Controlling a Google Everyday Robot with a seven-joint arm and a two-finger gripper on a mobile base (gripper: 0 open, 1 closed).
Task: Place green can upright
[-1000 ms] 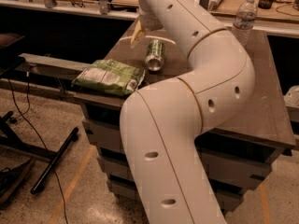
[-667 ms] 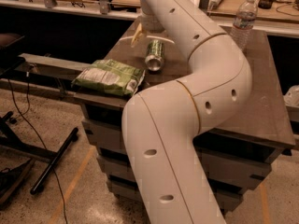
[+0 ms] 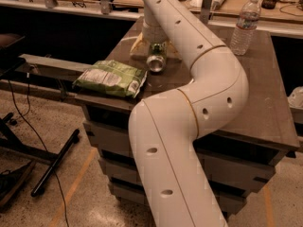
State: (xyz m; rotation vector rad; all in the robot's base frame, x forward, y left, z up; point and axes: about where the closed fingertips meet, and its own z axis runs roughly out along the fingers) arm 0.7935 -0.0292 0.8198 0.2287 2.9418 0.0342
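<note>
The green can (image 3: 156, 59) lies on its side on the dark table (image 3: 265, 93), its silver end facing the camera. My gripper (image 3: 155, 51) has come down over it from the white arm (image 3: 189, 37). One pale finger (image 3: 138, 48) rests on the table left of the can and the other (image 3: 172, 56) shows to its right. The fingers straddle the can and are open. I cannot tell if they touch it.
A green-and-white chip bag (image 3: 111, 77) lies flat at the table's front left corner. A clear water bottle (image 3: 245, 26) stands at the back right. A wooden workbench (image 3: 227, 4) runs behind. A floor stand (image 3: 52, 162) and cables are to the left.
The gripper has lowered so its fingers now sit at table level on either side of the can. The can, bag and bottle have not moved.
</note>
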